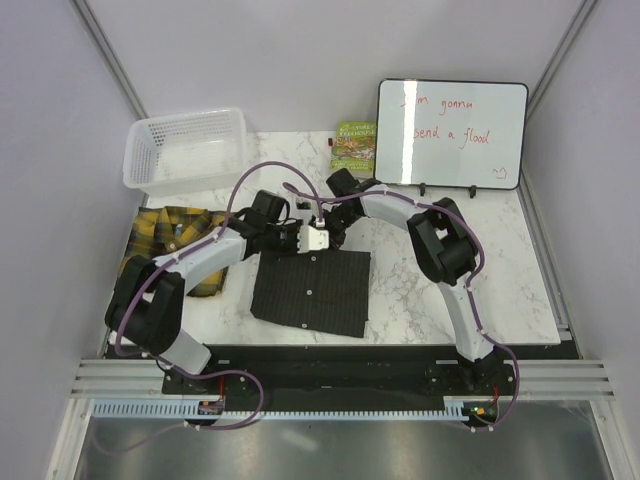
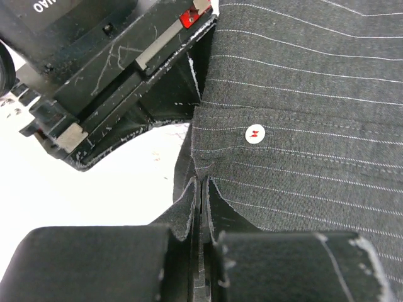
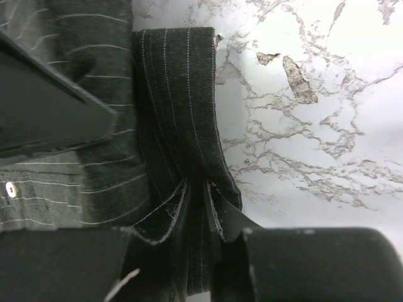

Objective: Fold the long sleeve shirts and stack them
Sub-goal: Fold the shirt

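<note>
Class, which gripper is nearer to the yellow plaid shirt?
Left. The left gripper pinches the far edge of the pinstriped shirt, on the side facing the yellow plaid shirt. The right gripper pinches the same edge just beyond, farther away.

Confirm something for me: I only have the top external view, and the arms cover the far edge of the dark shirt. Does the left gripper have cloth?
Observer: Yes. The left wrist view shows the left gripper shut on the edge of the pinstripe shirt.
Operator: And the right one?
Observer: The right gripper is shut on a bunched strip of the same shirt, right beside bare marble table.
Operator: Any landmark near the left grip?
Observer: A white button sewn with red thread lies on the cloth just beyond that grip.
</note>
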### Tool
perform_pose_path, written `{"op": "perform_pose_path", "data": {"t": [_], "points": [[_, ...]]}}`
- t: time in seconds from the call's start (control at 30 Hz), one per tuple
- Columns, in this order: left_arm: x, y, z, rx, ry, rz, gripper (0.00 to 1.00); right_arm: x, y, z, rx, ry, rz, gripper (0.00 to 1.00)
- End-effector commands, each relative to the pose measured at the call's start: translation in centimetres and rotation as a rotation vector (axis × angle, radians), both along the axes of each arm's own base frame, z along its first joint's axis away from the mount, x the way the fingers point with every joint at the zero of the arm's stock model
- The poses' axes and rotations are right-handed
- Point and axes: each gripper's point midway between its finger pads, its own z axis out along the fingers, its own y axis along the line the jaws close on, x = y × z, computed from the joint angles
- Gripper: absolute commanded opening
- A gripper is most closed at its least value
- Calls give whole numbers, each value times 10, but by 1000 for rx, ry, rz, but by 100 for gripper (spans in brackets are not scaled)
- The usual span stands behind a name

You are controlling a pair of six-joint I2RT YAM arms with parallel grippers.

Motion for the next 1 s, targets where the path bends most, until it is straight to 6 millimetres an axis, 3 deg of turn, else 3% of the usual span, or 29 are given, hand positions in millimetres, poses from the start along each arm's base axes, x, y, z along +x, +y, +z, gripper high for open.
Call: {"op": "perform_pose_path", "data": {"t": [0.0, 0.2, 0.37, 0.47, 0.53, 0.57, 0.63, 0.67, 0.77, 0.8, 0.83, 0.87, 0.9, 0.93, 0.97], "points": [[27, -4, 16, -38, -182, -11, 2, 1, 0, -10, -18, -9, 33, 20], [27, -1, 15, -44, -225, 2, 2, 5, 0, -6, -20, -26, 34, 21], [34, 6, 23, -40, -293, 38, 3, 16, 1, 18, -3, -74, 21, 24], [36, 16, 29, -22, -288, 93, 21, 34, -4, 43, -4, -141, -24, 33], [37, 24, 43, -40, -266, 121, 28, 55, -14, 64, 7, -189, -77, 41], [31, 37, 37, -35, -191, 158, 37, 66, -21, 75, 1, -225, -106, 51], [33, 43, 48, -81, -153, 220, 41, 91, -41, 100, 4, -277, -176, 57], [28, 54, 44, -87, -85, 252, 44, 105, -59, 106, -8, -289, -229, 61], [34, 67, 67, -197, 49, 387, 50, 115, -96, 131, 7, -231, -358, 70], [23, 72, 61, -201, 151, 425, 50, 102, -102, 128, 30, -126, -407, 71], [18, 73, 63, -251, 241, 502, 52, 92, -108, 144, 63, -86, -445, 72], [15, 78, 67, -305, 306, 543, 54, 87, -121, 146, 81, -31, -505, 74], [5, 80, 64, -327, 384, 581, 55, 59, -123, 126, 85, 98, -530, 75], [-4, 78, 64, -374, 474, 641, 56, 53, -122, 150, 146, 102, -602, 76], [-18, 77, 62, -418, 548, 645, 67, 42, -122, 150, 165, 143, -646, 77]]}}
